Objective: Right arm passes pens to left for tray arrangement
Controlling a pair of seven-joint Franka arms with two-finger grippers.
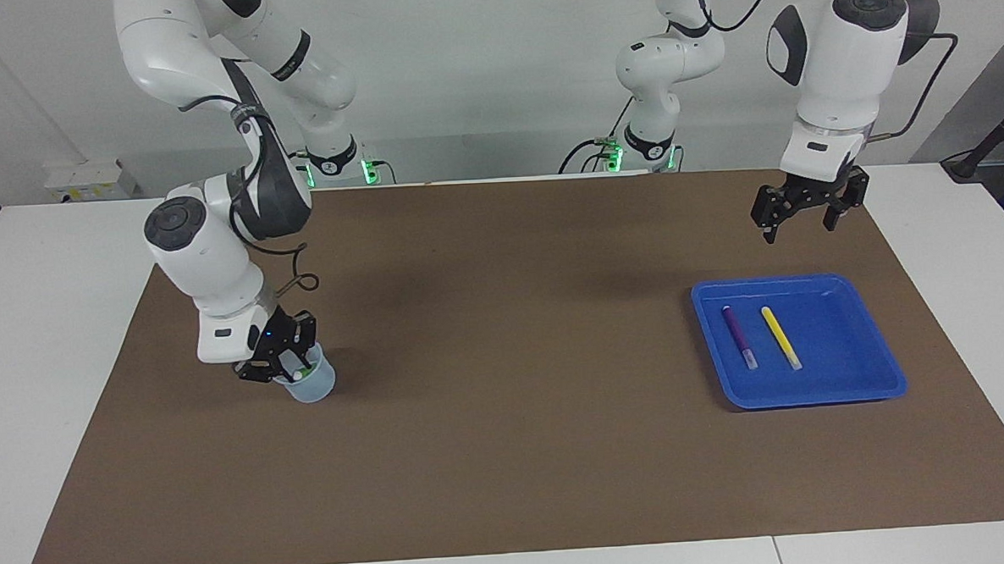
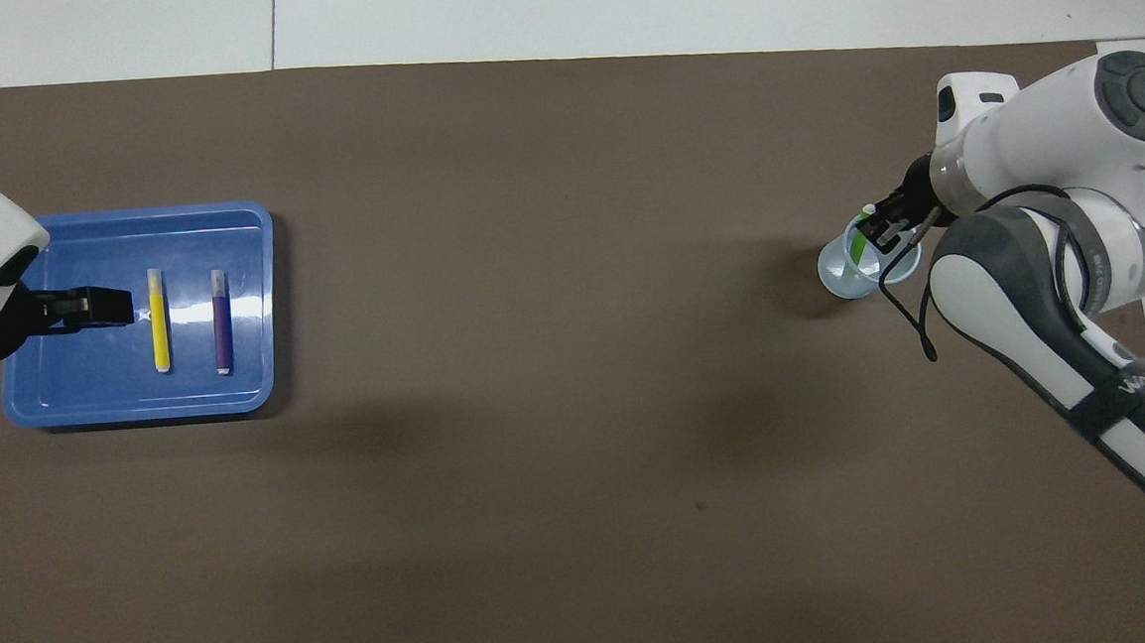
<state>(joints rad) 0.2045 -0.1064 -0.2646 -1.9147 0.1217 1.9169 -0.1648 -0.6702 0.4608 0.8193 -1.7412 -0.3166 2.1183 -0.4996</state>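
The blue tray (image 1: pixel 844 343) (image 2: pixel 89 386) lies toward the left arm's end of the table. In it lie a purple pen (image 1: pixel 738 335) (image 2: pixel 221 321) and a yellow pen (image 1: pixel 780 336) (image 2: pixel 159 322), side by side and apart. My left gripper (image 1: pixel 799 228) (image 2: pixel 99 306) hangs open and empty, raised over the tray's edge. Toward the right arm's end, a green pen (image 1: pixel 301 373) (image 2: pixel 858 244) stands in a translucent cup (image 1: pixel 312 385) (image 2: pixel 843 275). My right gripper (image 1: pixel 284 369) (image 2: pixel 877 230) reaches into the cup's mouth, closing on the green pen's upper end.
A brown mat (image 1: pixel 504 333) covers most of the white table (image 1: pixel 47 336). The cup stands on the mat near its edge at the right arm's end. Both arm bases stand at the table's edge nearest the robots.
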